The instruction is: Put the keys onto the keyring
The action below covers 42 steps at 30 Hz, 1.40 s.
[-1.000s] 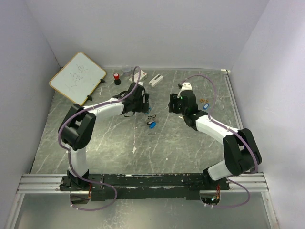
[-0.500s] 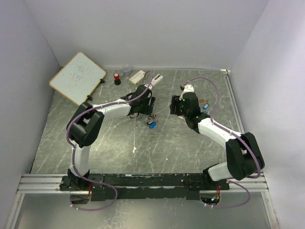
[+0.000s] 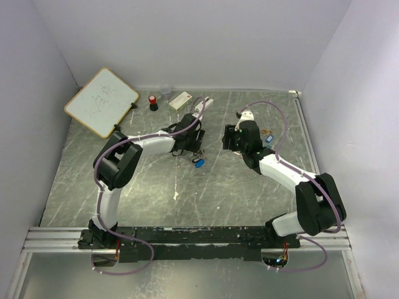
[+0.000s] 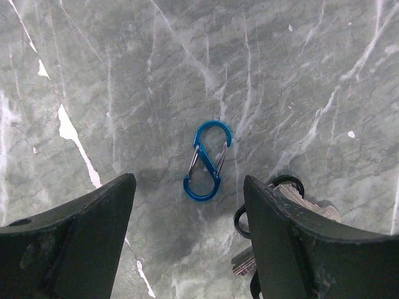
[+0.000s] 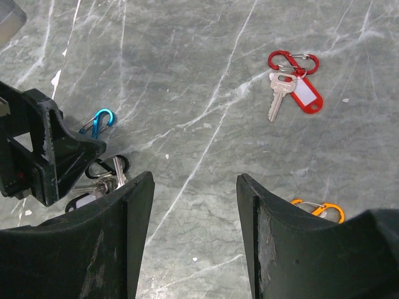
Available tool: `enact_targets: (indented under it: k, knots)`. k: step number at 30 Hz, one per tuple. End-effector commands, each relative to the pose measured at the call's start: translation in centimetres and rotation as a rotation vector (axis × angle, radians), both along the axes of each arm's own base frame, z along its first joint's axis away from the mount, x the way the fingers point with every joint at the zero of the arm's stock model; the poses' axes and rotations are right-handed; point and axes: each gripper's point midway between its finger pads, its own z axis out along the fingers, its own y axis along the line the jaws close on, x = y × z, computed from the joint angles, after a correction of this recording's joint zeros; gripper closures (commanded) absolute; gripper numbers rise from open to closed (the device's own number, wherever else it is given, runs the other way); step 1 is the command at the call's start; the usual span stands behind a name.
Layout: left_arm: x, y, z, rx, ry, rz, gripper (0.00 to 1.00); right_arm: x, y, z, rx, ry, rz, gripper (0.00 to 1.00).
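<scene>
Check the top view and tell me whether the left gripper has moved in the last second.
Yes. The left gripper has shifted right, and now sits nearly in line with the blue clip, which has stayed put on the table.

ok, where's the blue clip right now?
Left wrist view: the blue clip lies flat on the marble table, centred just ahead of the open left gripper, with a bunch of keys on black rings close at its lower right.

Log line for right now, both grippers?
left gripper open above blue S-shaped metal carabiner | right gripper open, empty | silver key with red plastic tag lying loose
</scene>
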Motion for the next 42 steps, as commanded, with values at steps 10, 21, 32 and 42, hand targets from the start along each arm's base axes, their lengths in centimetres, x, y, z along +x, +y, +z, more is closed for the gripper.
enact_targets:
  k: [10,21,32,42]
  knots:
    - [1.1,-1.2,-0.4,0.047,-0.053,-0.004,0.22,-0.3,-0.9,0.2,0.007,-0.006,-0.021,0.45]
    - [0.7,-1.0,-1.3,0.065,-0.029,0.003,0.33,-0.3,-0.9,0.1,0.008,-0.005,-0.02,0.45]
    - [-0.3,-0.6,-2.3,0.067,0.002,0.003,0.53,0.0,-0.7,0.0,0.013,0.0,-0.016,0.45]
    - [-0.5,-0.3,-0.4,0.05,-0.024,0.012,0.93,-0.2,-0.5,-0.8,0.002,0.014,0.002,0.45]
